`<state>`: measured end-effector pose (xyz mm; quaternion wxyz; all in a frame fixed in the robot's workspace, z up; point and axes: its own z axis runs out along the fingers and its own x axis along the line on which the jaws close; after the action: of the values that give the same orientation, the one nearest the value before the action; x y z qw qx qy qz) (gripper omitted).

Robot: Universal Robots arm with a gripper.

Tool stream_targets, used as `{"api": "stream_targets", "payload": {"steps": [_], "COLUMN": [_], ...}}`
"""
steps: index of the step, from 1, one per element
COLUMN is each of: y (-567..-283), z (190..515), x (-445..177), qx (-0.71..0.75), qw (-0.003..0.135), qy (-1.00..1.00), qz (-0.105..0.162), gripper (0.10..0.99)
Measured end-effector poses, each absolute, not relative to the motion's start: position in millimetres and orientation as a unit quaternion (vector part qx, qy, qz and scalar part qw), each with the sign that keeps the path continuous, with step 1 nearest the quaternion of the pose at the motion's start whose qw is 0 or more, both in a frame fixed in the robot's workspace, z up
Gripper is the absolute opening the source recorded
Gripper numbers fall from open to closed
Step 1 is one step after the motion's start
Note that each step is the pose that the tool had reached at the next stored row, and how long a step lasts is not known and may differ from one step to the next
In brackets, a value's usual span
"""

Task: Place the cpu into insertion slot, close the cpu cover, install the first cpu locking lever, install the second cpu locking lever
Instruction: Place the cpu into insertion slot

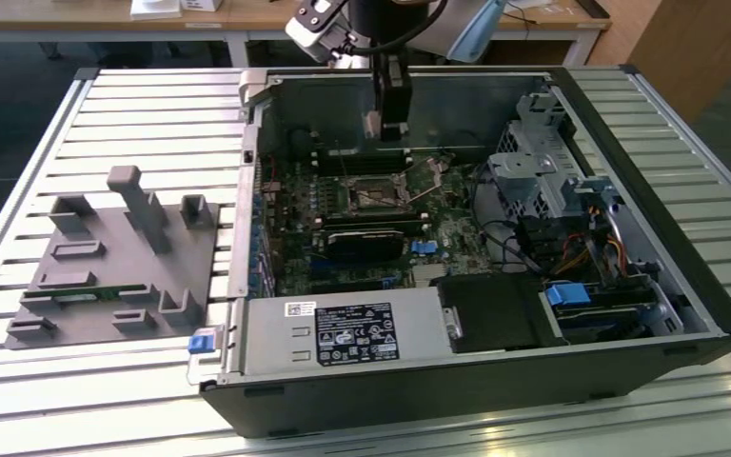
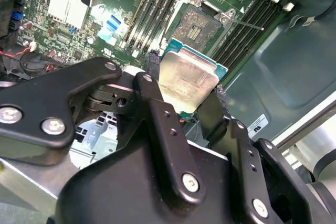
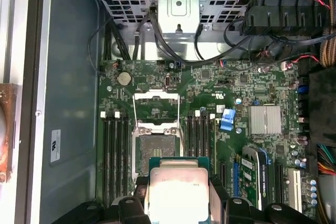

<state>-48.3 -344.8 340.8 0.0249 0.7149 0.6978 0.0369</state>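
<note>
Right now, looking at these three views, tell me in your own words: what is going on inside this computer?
The robot arm's gripper is holding the cpu by its edges between its fingers, above the motherboard inside the open computer case. The insertion slot is empty, and the cpu cover is flipped open beside it. So the cpu is not yet seated, and the cover is not yet closed.

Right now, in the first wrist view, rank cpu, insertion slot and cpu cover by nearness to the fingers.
1. cpu, held between the fingers.
2. insertion slot, just beyond it.
3. cpu cover, raised open past the slot.
</note>
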Motion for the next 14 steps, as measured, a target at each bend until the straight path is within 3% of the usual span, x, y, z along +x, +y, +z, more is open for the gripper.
{"api": "stream_targets", "payload": {"steps": [14], "y": [-344.8], "z": [334.7], "x": [-48.3], "qx": [0.715], "qw": [0.026], "qy": [0.698], "qz": [0.037], "gripper": [0.537]}}
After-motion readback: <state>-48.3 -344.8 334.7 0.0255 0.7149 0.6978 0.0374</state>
